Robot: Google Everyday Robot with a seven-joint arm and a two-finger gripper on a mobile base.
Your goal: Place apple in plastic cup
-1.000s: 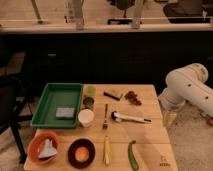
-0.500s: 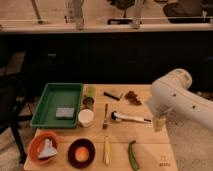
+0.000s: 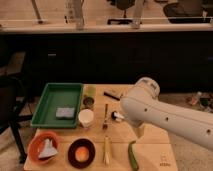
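The apple, small, round and orange, lies in a dark round bowl at the table's front left. The plastic cup, yellow-green and slightly see-through, stands upright at the back, just right of the green tray. My white arm reaches in from the right over the middle of the table. My gripper hangs below it, above the table's right centre, well to the right of the apple and the cup. It holds nothing that I can see.
A small dark cup and a white cup stand in front of the plastic cup. A grey sponge lies in the tray. An orange bowl, a fork, a yellowish stick and a green cucumber lie nearby.
My arm has swung left from the table's right edge to over its middle, and now hides the things at the back right. Nothing on the table has moved.
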